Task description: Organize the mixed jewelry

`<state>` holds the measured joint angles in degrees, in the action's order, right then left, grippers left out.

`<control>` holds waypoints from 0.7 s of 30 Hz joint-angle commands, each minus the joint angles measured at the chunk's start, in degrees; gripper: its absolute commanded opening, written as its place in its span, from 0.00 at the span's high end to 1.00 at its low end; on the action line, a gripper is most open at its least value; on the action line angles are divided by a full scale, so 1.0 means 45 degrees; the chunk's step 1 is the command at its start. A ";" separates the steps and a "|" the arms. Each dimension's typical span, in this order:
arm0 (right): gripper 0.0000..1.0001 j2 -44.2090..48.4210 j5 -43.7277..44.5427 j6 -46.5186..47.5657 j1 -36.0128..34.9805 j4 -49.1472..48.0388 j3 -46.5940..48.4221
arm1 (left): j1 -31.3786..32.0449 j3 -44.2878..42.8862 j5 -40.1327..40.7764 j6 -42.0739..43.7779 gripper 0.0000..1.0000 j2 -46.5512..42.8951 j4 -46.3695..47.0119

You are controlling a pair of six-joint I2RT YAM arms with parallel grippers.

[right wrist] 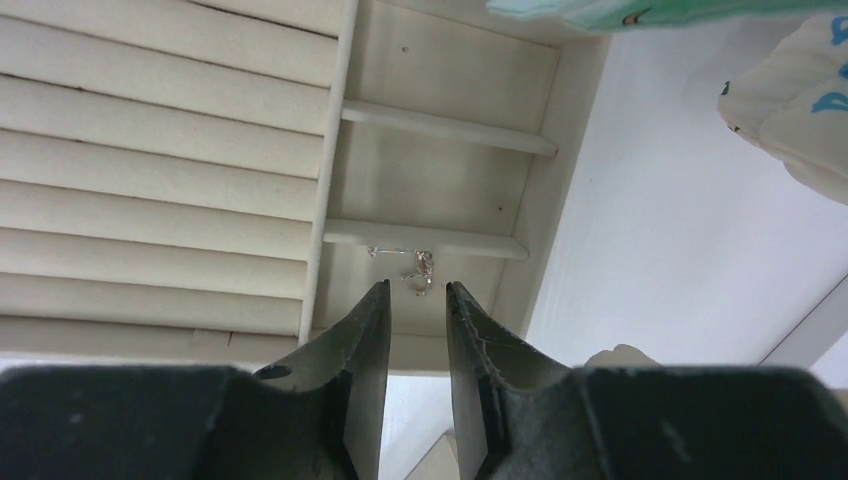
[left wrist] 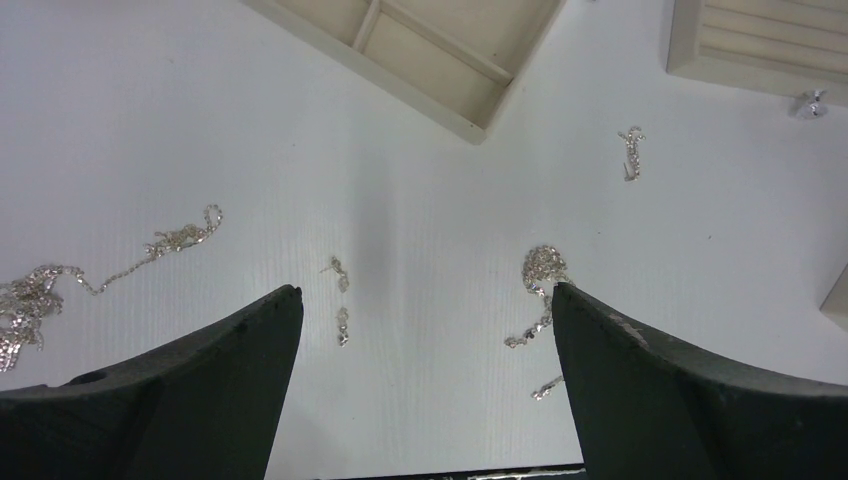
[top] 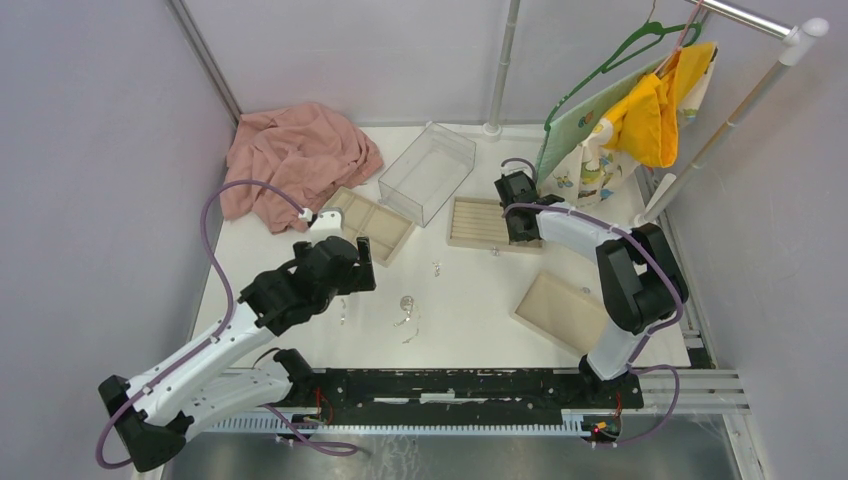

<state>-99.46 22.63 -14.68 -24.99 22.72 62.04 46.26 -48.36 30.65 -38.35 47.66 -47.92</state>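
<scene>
Small silver jewelry pieces lie loose on the white table: a chain (left wrist: 150, 245), a tangled cluster (left wrist: 25, 300), two earring bits (left wrist: 342, 300), a coiled chain (left wrist: 540, 275) and a small hook piece (left wrist: 630, 155). From above they show around the table middle (top: 406, 303). My left gripper (left wrist: 425, 290) is wide open and empty above them, also seen from above (top: 356, 272). My right gripper (right wrist: 417, 285) hangs over the ribbed beige tray (right wrist: 150, 150) with its jaws a narrow gap apart and empty. A small silver piece (right wrist: 418, 268) lies in the tray compartment just beyond its tips.
A beige compartment tray (top: 375, 222) sits at the left, the ribbed tray (top: 470, 222) in the middle and a third beige tray (top: 560, 310) at the right front. A clear plastic box (top: 428, 170), a pink cloth (top: 295, 155) and hanging clothes (top: 640, 110) stand behind.
</scene>
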 commanded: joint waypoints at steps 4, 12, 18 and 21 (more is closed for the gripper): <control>0.67 0.0051 -0.0443 0.0131 0.0050 -0.0270 0.1149 | 0.0057 -0.0163 0.0585 -0.0221 0.00 -0.0089 0.0181; 0.66 -0.0613 -0.1278 -0.0569 0.0051 -0.0482 0.1464 | 0.0052 -0.0072 0.0612 -0.0482 0.00 -0.0246 0.0264; 0.66 -0.1065 -0.1642 -0.0898 0.0050 -0.0678 0.1620 | 0.0054 -0.0132 0.0721 -0.0341 0.00 -0.0183 0.0168; 0.66 -0.1120 -0.1633 -0.1044 0.0060 -0.0712 0.1513 | 0.0055 -0.0113 0.0746 -0.0399 0.00 -0.0145 0.0173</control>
<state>-104.57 16.10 -17.34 -24.99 21.45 66.96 46.26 -48.36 31.53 -38.44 47.09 -47.92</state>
